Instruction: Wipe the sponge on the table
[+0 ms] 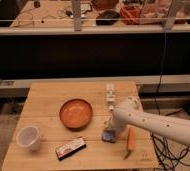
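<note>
The small blue sponge (108, 135) lies on the light wooden table (48, 95), right of the middle and near the front edge. My white arm reaches in from the right. Its gripper (111, 128) points down, right on top of the sponge and hiding the sponge's upper part. The gripper's tips blend into the sponge, so I cannot tell whether it holds the sponge or only rests against it.
An orange bowl (76, 113) sits left of the sponge. A carrot (130, 139) lies just to its right. A red-and-white box (71, 148) and a white cup (28, 137) are at the front left. A small white object (109, 94) lies behind the gripper. A cluttered workbench (88, 15) stands behind.
</note>
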Controlling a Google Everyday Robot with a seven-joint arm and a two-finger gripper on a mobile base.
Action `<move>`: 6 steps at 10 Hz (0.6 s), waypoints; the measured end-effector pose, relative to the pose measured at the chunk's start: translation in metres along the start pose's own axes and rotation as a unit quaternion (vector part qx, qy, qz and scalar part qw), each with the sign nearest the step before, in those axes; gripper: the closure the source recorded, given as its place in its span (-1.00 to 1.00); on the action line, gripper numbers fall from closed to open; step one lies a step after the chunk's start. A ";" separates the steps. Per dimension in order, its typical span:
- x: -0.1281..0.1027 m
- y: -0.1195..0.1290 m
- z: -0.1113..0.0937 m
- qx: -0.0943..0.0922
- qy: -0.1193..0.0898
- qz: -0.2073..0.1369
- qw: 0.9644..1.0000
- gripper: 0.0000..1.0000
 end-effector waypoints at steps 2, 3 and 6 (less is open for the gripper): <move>-0.001 -0.001 -0.001 0.001 -0.001 -0.001 1.000 0.71; -0.001 0.001 -0.002 0.003 -0.002 0.003 1.000 0.71; -0.009 0.044 -0.021 0.014 -0.016 0.056 0.998 0.71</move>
